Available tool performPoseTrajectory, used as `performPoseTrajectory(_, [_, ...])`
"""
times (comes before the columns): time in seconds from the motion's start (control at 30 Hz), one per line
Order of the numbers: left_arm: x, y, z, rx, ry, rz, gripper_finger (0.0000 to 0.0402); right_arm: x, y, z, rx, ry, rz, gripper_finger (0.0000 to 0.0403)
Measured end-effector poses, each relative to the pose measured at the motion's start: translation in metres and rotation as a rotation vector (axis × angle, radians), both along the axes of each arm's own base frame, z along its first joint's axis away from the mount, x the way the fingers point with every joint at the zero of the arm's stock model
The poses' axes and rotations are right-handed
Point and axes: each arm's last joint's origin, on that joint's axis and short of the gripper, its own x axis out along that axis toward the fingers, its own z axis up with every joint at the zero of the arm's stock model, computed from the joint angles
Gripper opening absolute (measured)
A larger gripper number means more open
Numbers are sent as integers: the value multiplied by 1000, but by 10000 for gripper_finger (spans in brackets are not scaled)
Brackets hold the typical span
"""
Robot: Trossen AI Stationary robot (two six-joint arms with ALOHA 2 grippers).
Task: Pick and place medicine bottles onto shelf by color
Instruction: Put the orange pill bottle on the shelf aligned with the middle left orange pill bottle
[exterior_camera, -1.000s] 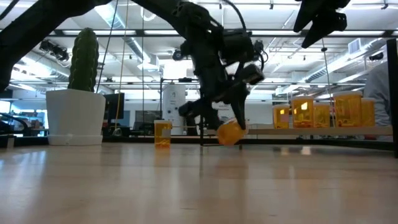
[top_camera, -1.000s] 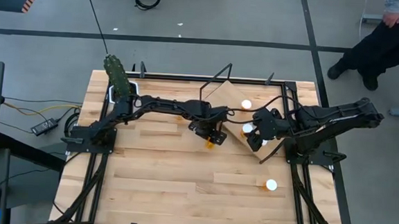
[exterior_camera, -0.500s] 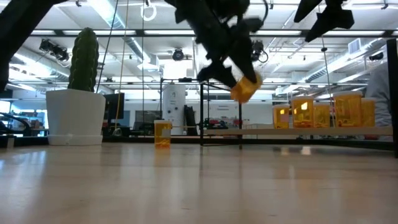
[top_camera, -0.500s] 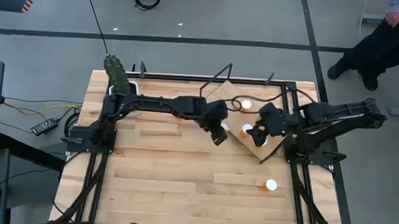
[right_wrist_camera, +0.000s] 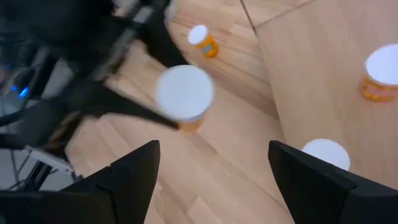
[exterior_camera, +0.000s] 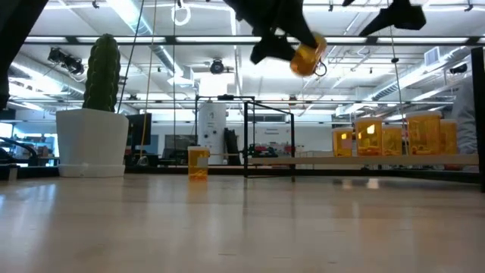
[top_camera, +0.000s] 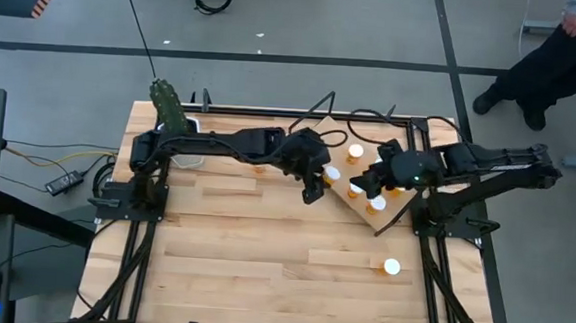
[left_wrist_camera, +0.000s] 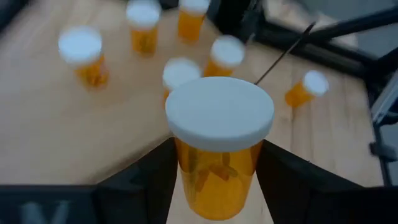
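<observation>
I'm carrying a bottle (left_wrist_camera: 217,146) pinched in my left gripper (top_camera: 315,186) toward the shelf (top_camera: 338,190) just ahead w/ several bottles already on it, right gripper (top_camera: 364,183) empty & wide, 1+ left on table (top_camera: 222,258).

A lab — concrete floor (top_camera: 306,27), ceiling strip lights (exterior_camera: 136,19), framed robot table (top_camera: 221,268).

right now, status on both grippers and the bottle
Left gripper shut on a medicine bottle, raised by the shelf. Right gripper open, empty, above the shelf. Other bottles already standing on the shelf.
</observation>
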Motion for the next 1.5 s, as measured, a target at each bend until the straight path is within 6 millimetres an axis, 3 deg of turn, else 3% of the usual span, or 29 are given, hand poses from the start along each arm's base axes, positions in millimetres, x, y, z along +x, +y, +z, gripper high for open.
performPoseTrajectory(0.2, [-4, 0, 9, 10, -25, -8, 210, 23, -17, -10, 98, 30, -37, 308])
performPoseTrajectory(0.33, [-5, -3, 11, 26, -30, -33, 205, 39, -25, -6, 147, -63, 8, 308])
performPoseTrajectory(0.7, [-5, -4, 11, 24, -25, -36, 211, 56, -32, -17, 181, -35, 20, 308])
performPoseTrajectory(1.33, [-6, -2, 10, 50, -19, -53, 203, 59, -32, -18, 160, -34, 31, 308])
performPoseTrajectory(1.5, [-8, -1, 7, 46, 20, -53, 207, 61, -27, -15, 18, -40, 173, 308])
